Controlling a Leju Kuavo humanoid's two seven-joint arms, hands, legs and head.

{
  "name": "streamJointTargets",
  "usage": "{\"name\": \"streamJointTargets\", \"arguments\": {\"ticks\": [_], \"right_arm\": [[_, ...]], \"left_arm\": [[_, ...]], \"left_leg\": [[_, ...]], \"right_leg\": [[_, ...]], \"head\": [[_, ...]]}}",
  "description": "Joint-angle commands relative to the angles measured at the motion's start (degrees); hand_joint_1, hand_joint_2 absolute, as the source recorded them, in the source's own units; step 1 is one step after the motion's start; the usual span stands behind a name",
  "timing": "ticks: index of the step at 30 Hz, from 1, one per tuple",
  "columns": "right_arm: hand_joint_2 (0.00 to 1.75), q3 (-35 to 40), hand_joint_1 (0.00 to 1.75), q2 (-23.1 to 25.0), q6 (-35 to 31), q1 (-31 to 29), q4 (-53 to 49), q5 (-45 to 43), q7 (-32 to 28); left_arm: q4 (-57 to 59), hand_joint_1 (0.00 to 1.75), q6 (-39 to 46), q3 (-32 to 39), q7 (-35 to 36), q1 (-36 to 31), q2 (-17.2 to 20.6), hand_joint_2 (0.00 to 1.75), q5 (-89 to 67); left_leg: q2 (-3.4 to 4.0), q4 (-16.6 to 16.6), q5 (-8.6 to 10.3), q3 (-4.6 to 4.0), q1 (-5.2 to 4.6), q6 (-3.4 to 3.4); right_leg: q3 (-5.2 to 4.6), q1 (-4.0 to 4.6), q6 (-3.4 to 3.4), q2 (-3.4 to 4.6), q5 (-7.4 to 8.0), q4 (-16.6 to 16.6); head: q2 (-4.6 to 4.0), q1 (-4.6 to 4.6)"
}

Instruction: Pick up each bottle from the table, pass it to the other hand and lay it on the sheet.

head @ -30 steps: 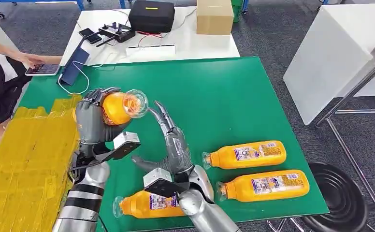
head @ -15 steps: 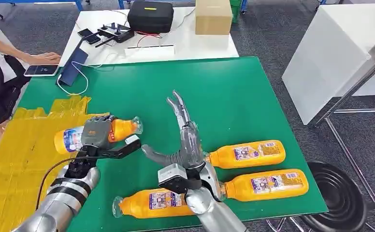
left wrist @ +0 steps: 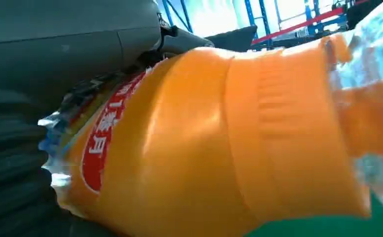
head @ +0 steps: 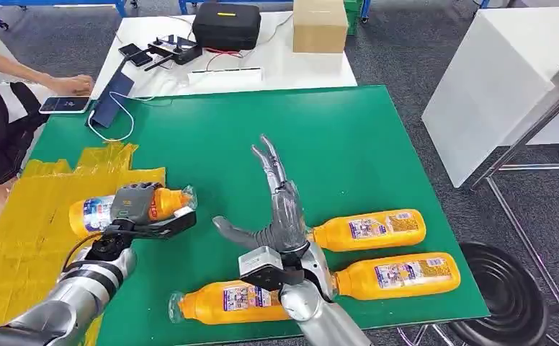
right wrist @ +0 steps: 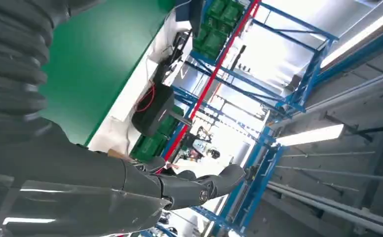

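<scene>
The orange juice bottle [head: 129,207] lies on its side in the left hand [head: 134,203], whose fingers wrap its middle, held at the edge of the yellow sheet [head: 24,238] on the green tabletop [head: 349,144]. The right hand [head: 280,213] stands upright with fingers spread, holding nothing. Three more orange bottles lie on the tabletop around it: one near the front edge [head: 222,303] and two to its right [head: 367,229] [head: 392,276].

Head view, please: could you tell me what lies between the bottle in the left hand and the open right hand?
In the head view, only bare green table lies between the held bottle in the left hand and the right hand.
</scene>
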Motion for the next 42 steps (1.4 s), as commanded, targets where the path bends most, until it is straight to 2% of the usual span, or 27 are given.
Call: {"name": "streamJointTargets", "arguments": {"ticks": [1,4,6,12,13,14,18,19,26,28,31,33,35,36,38,42], "right_arm": [[1.75,-0.3,0.00,-2.2,0.2,-0.8,1.2,0.4,0.5],[1.75,-0.2,0.00,-2.1,0.0,-0.8,1.6,1.1,1.1],[1.75,0.2,0.00,-2.5,0.3,-0.9,2.5,2.5,2.2],[1.75,2.5,0.00,-4.0,3.5,-1.1,4.7,8.2,5.6],[1.75,3.2,0.00,-4.7,7.4,-0.5,4.0,6.4,5.4],[1.75,3.6,0.00,-5.0,8.0,0.0,3.9,6.4,5.4],[1.75,3.6,0.00,-5.1,8.0,0.3,3.3,6.4,5.4],[1.75,3.6,0.00,-5.1,8.0,0.3,3.3,6.4,5.4],[1.75,3.6,0.00,-5.1,8.1,0.1,3.2,6.4,5.4],[1.75,5.0,0.00,-6.5,10.0,0.4,2.6,8.5,6.4],[1.75,6.5,0.00,-8.8,10.8,2.8,0.2,12.0,7.7],[1.75,7.8,0.00,-10.9,11.8,4.1,-1.0,14.7,8.8],[1.75,9.4,0.00,-13.0,14.8,4.6,-1.4,14.8,8.1],[1.75,9.6,0.00,-13.8,16.7,4.7,-1.4,13.6,7.3],[1.75,9.4,0.00,-14.8,16.9,4.9,-1.1,14.3,7.3],[1.75,8.5,0.00,-15.4,17.2,5.3,-1.2,14.8,7.4]], "left_arm": [[4.7,0.00,2.0,0.0,1.1,-0.4,-0.1,1.75,-0.7],[3.7,0.00,4.7,1.6,1.3,-0.2,-0.5,1.75,-0.4],[2.0,0.00,5.7,4.2,-1.0,0.8,-1.4,1.75,0.7],[-2.6,0.00,5.7,9.8,-12.9,4.0,-4.2,1.75,10.2],[-4.2,0.00,4.7,10.3,-16.3,4.9,-4.5,1.75,13.6],[-4.8,0.00,4.5,10.5,-17.1,5.5,-4.4,1.75,14.6],[-5.2,0.00,4.3,10.4,-17.5,5.8,-4.1,1.75,15.0],[-5.2,0.00,4.3,10.4,-17.5,5.8,-4.1,1.75,15.0],[-5.2,0.00,4.2,10.4,-17.5,5.7,-4.1,1.75,15.0],[-7.4,0.00,3.9,11.1,-20.3,6.9,-4.4,1.75,18.9],[-15.4,0.00,0.9,12.0,-26.3,11.8,-4.1,1.75,27.2],[-23.9,0.00,-3.8,12.2,-33.1,16.5,-4.2,1.75,36.4],[-34.5,0.00,-13.5,13.2,-40.6,21.6,-4.6,1.75,50.8],[-37.5,0.00,-17.7,14.2,-42.1,22.5,-4.7,1.75,56.0],[-41.2,0.00,-21.0,16.5,-42.5,23.5,-4.4,1.75,61.0],[-44.2,0.00,-23.0,21.6,-43.4,24.9,-3.9,1.75,65.7]], "left_leg": [[-0.07,0.0,-0.08,0.14,0.14,-0.10],[-0.03,0.0,-0.05,0.13,0.10,-0.06],[-0.02,0.0,-0.01,0.08,0.07,-0.04],[-0.09,-0.1,-0.04,0.12,0.09,-0.05],[-0.11,-0.1,-0.07,0.18,0.13,-0.06],[-0.07,-0.1,-0.02,0.05,0.06,-0.04],[-0.13,0.0,-0.16,0.18,0.19,-0.11],[-0.10,0.0,-0.03,-0.07,0.07,-0.05],[-0.08,0.0,-0.04,-0.08,0.09,-0.06],[-0.05,0.0,-0.05,-0.07,0.11,-0.06],[-0.08,0.0,-0.11,0.06,0.13,-0.06],[-0.03,-0.1,-0.16,0.13,0.14,-0.06],[-0.03,0.0,-0.17,0.09,0.13,-0.05],[-0.03,0.0,-0.26,0.19,0.16,-0.06],[-0.01,0.0,-0.17,-0.07,0.11,-0.06],[0.03,0.1,-0.20,-0.13,0.10,-0.07]], "right_leg": [[0.18,0.12,-0.05,0.05,-0.05,-0.1],[0.14,0.06,-0.02,0.05,-0.03,0.0],[0.09,0.03,0.00,0.03,-0.01,0.0],[0.17,0.06,0.00,-0.01,-0.04,-0.1],[0.25,0.10,-0.01,0.00,-0.06,-0.1],[0.11,0.04,0.00,-0.01,-0.03,-0.1],[0.28,0.16,-0.03,0.01,-0.13,-0.1],[0.02,0.06,-0.01,-0.03,-0.03,-0.1],[-0.04,0.07,-0.03,-0.01,-0.03,-0.1],[-0.02,0.08,-0.02,0.03,-0.03,-0.1],[0.13,0.10,-0.01,0.03,-0.08,-0.1],[0.19,0.11,0.00,0.09,-0.10,-0.1],[0.15,0.10,0.01,0.08,-0.12,-0.1],[0.27,0.12,0.01,0.11,-0.19,-0.1],[-0.01,0.09,0.01,0.08,-0.09,-0.1],[-0.07,0.08,-0.02,0.12,-0.08,-0.1]], "head": [[0.00,0.00],[0.02,0.00],[0.00,0.02],[0.00,0.02],[0.00,0.02],[0.00,0.02],[0.02,0.02],[0.00,0.02],[0.00,0.00],[0.00,0.00],[0.00,0.00],[0.00,0.00],[0.00,0.02],[0.00,0.00],[0.02,0.00],[0.00,0.02]]}}
